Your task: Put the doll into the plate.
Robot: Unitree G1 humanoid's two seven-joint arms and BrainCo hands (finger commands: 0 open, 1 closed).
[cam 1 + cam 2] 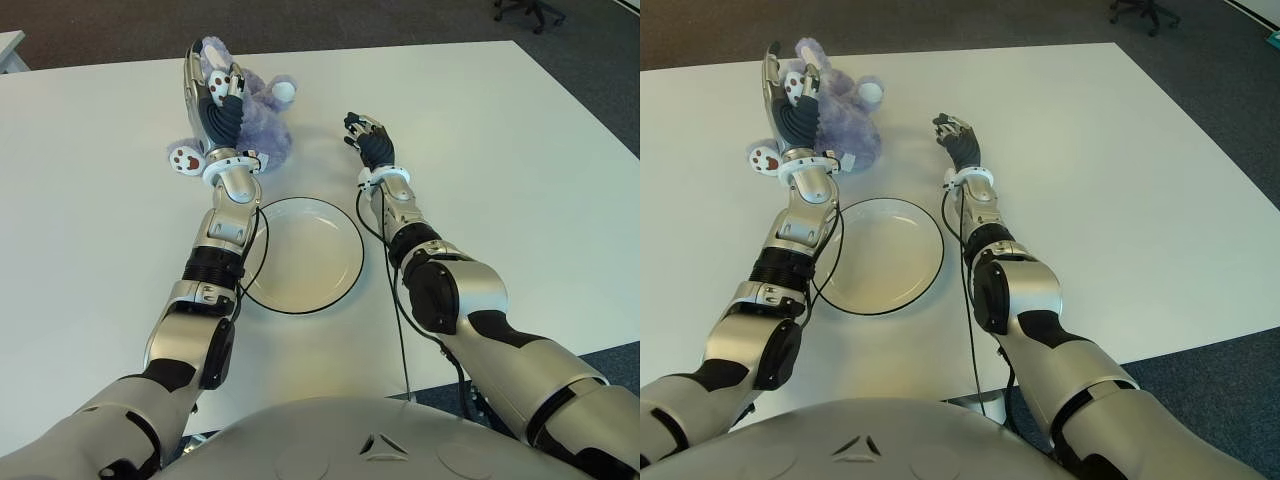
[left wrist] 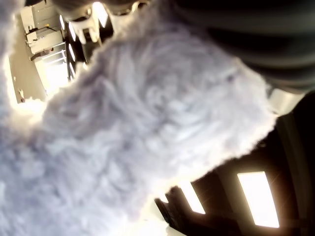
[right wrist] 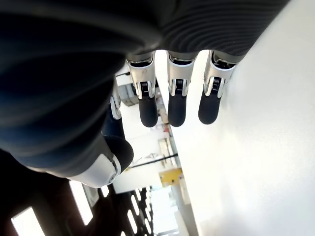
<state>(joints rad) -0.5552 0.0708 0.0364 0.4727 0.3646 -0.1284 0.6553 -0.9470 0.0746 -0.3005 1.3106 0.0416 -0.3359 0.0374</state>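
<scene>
Upper left, the left hand is open at the doll beyond the plate; the right hand hangs slack, holding nothing.

Fluffy purple plush doll at left robot hand, behind round white plate on white surface; right robot hand to its right.

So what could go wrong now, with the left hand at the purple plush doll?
1. The left hand lies against the soft purple plush doll, but a firm grasp is not visible; it may slip when lifted.
2. The round white plate lies nearer the robot, close under the left forearm, so the arm may push it.
3. The right hand is open beside the doll and may get bumped.
</scene>
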